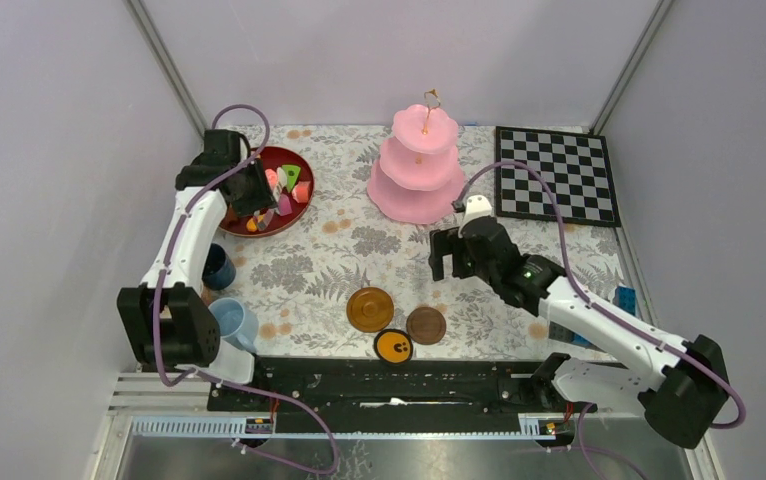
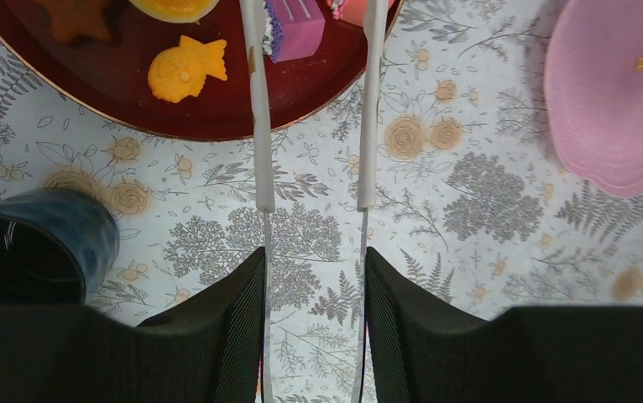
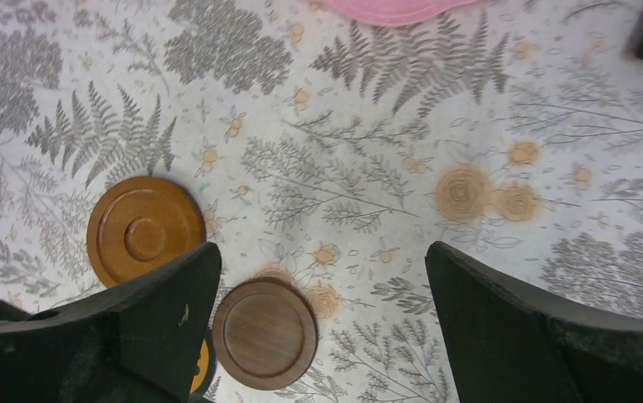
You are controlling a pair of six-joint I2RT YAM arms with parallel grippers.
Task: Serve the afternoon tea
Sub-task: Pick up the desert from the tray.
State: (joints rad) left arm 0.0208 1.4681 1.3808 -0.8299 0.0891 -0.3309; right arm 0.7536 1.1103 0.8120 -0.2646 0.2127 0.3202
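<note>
The stand (image 1: 416,165) stood upright at 12 o'clock on the cloth (image 1: 319,260), gold finial on top. The tray (image 1: 294,160) lay at 10, and the left claw (image 1: 257,205) hung over it. The left arm rose from its base, folded at the elbow and aimed the claw steeply down.

Its fingers (image 2: 258,126) were parted around a pink block (image 2: 297,21), which sat close to the 9 o'clock finger with a gap at the other. No grip showed (the tips ran off the frame).

Only the left wrist view gave the fish (image 2: 185,69) clearly. It lay flat with its long axis from 8 to 2 and its tail toward 2. The star (image 2: 75,17) was at the fish's 10. From above, the tray's pieces were mere coloured bits. The dark cup (image 2: 37,248) stood at the tray's 7, the pale cup (image 1: 234,322) nearer the arm bases.

The right arm stretched from 5 toward the middle. The right claw (image 3: 322,248) was spread wide and empty above the cloth. Its view showed the ringed tops of two flat saucers, the light one (image 3: 144,228) and the dark one (image 3: 263,333). Only the top view showed the yellow disc (image 1: 394,346) whole at 6, and the board (image 1: 556,173) at 2.
</note>
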